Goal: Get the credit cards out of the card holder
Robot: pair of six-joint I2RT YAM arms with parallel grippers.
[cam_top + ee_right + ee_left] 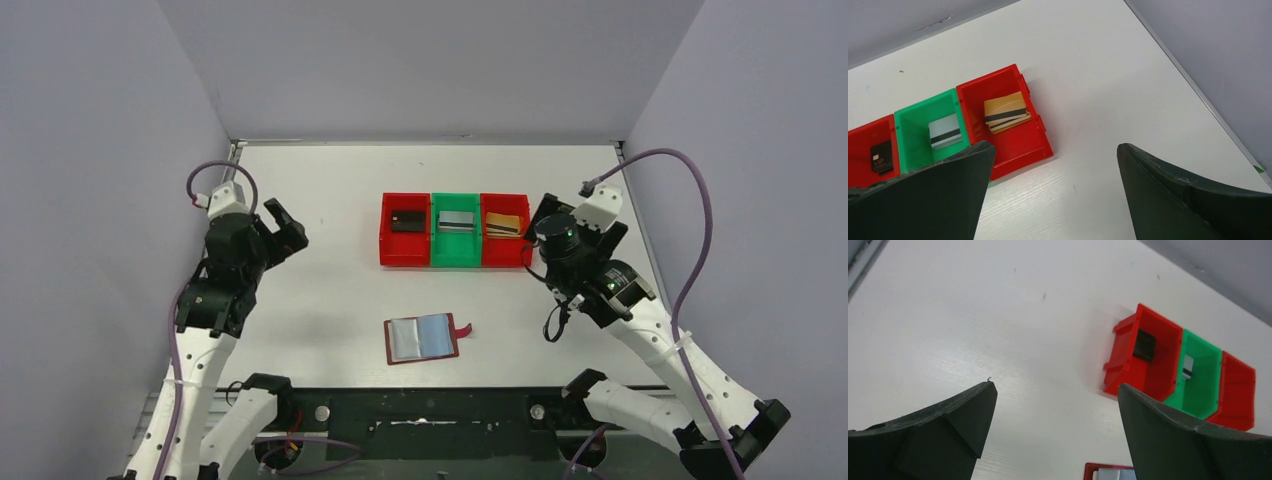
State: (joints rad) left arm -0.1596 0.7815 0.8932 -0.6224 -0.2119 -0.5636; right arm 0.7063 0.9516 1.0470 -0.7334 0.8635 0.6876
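The card holder (pixel 422 338) lies open on the worktop (pixel 330 190), behind and between the two end effectors. The left end effector (pixel 1055 390) hangs spread wide, holding nothing. The right end effector (pixel 1055 150) gapes just the same, empty. Just ahead-left of the right one, the credit cards (pixel 1007 111) sit in three bins (pixel 1018 155): black, silver, gold.

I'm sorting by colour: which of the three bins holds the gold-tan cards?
The red bin at the row's right end holds the gold-tan cards. The green middle bin has a silver-grey card, the left red bin a black card.
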